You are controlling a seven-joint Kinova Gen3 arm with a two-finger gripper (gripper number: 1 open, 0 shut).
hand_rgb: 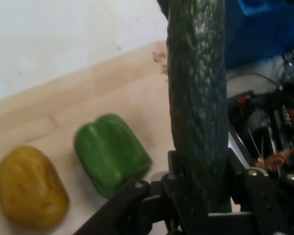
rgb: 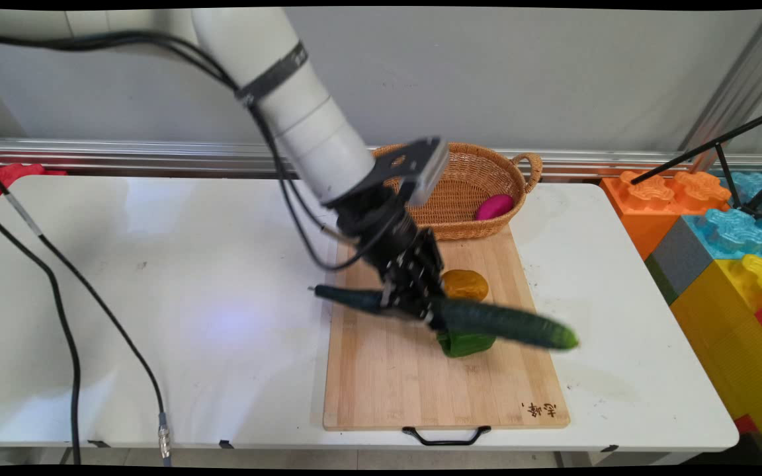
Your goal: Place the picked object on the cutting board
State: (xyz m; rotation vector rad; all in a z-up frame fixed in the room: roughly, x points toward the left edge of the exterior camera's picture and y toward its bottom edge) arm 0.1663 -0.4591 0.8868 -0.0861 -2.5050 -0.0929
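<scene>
Your tool (rgb: pixel 414 301) is clamped on a dark green cucumber (rgb: pixel 507 324), holding it above the wooden cutting board (rgb: pixel 387 383) on the white counter (rgb: pixel 156 297); the fingers hide its middle. Beneath it you see only part of the green pepper (rgb: pixel 465 344). Just beyond lies a yellow-brown vegetable (rgb: pixel 465 284). Farther back, the wicker basket (rgb: pixel 480 178) holds a pink object (rgb: pixel 494 206), partly hidden by the rim.

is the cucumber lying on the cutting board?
No, the gripper holds the cucumber lifted above the cutting board, over the green pepper.
</scene>
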